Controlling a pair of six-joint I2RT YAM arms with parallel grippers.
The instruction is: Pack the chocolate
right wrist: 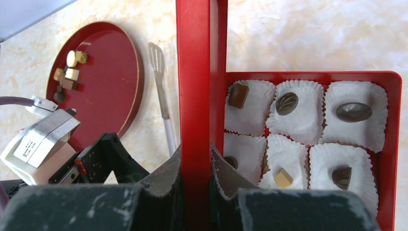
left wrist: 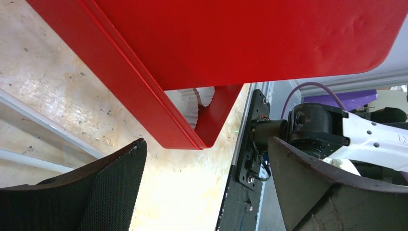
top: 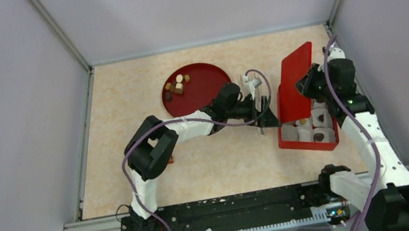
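The chocolate is in two places. Several loose pieces [top: 175, 87] [right wrist: 70, 72] lie on a round red plate [top: 209, 80]. Others sit in white paper cups inside the red box [top: 285, 141] [right wrist: 394, 120], such as a brown square [right wrist: 238, 95] and a tan cube [right wrist: 283, 177]. My right gripper [top: 308, 82] [right wrist: 195, 163] is shut on the edge of the red lid [top: 298, 71] [right wrist: 195, 57], holding it steeply tilted over the box's left part. My left gripper [top: 266, 119] [left wrist: 207, 192] stands open by the box's left wall [left wrist: 144, 106], nothing between its fingers.
A slotted metal utensil with a white handle [right wrist: 161, 91] lies on the table between the plate and the box. The enclosure's grey walls stand on three sides. The left arm stretches across the middle of the table.
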